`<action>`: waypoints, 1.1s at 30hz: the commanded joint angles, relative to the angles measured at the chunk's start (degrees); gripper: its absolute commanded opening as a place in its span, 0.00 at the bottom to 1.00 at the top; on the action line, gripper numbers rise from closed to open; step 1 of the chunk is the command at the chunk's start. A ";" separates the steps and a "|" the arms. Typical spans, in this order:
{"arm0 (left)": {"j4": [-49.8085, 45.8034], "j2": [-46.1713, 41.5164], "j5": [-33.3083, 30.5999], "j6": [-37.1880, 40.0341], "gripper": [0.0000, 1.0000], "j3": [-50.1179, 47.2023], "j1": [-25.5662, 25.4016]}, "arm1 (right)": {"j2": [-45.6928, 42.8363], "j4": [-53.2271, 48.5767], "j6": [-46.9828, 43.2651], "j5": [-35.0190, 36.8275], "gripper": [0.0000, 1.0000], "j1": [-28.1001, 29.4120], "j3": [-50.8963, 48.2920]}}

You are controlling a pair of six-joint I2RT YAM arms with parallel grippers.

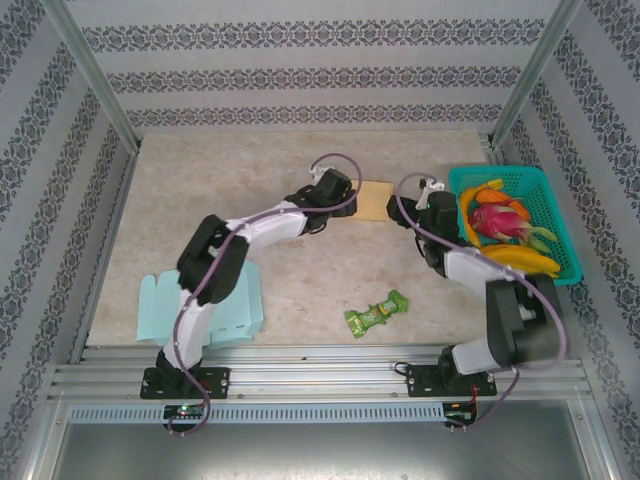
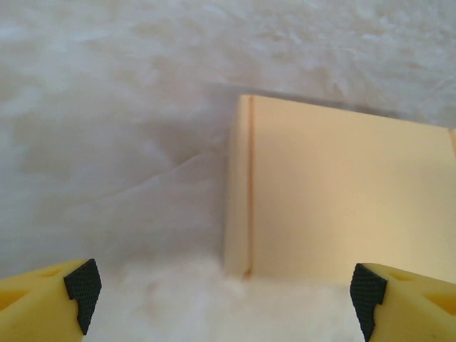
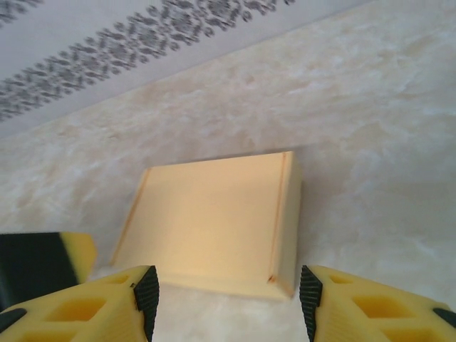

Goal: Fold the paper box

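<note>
Top external view: the tan paper box (image 1: 373, 199) lies flat on the marbled surface (image 1: 250, 170), toward its far side, and both arms reach in to it. The left pincer (image 1: 347, 197) sits at the box's left edge and the right pincer (image 1: 410, 207) just off its right edge. A teal basket (image 1: 500, 172) of fruit stands to the right of the box, beyond the right arm. A green wrapped snack (image 1: 377, 313) lies nearer the arm bases than the box, and a pale blue cardboard piece (image 1: 160, 305) lies well to the box's near left.

Left wrist view: the left pincer (image 2: 224, 296) is spread wide with nothing between its fingers, and the box (image 2: 342, 199) lies just ahead, its creased left side facing the camera.

Right wrist view: the right pincer (image 3: 228, 299) is also spread and grips nothing; the box (image 3: 214, 221) lies just beyond the fingertips, top face flat and closed.
</note>
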 commanded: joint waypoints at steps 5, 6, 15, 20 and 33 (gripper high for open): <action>-5.70 -22.35 -7.71 -10.10 0.92 -24.58 0.49 | -21.57 -8.83 -4.25 7.20 0.56 16.09 -11.65; -6.55 -25.23 -8.58 -11.85 0.92 -28.37 0.42 | -24.48 -10.55 -4.97 8.72 0.56 19.66 -12.62; -11.41 -42.41 -11.44 -16.61 0.90 -49.26 -0.40 | -32.09 -17.19 -5.36 14.59 0.57 39.23 -14.83; -16.71 -48.22 -14.45 -17.10 0.89 -51.60 -2.73 | -28.77 -16.20 -4.59 16.17 0.57 42.85 -14.55; -19.24 -50.20 -16.21 -17.83 0.87 -56.91 -4.59 | -15.44 -13.55 -4.46 14.53 0.56 47.19 -9.20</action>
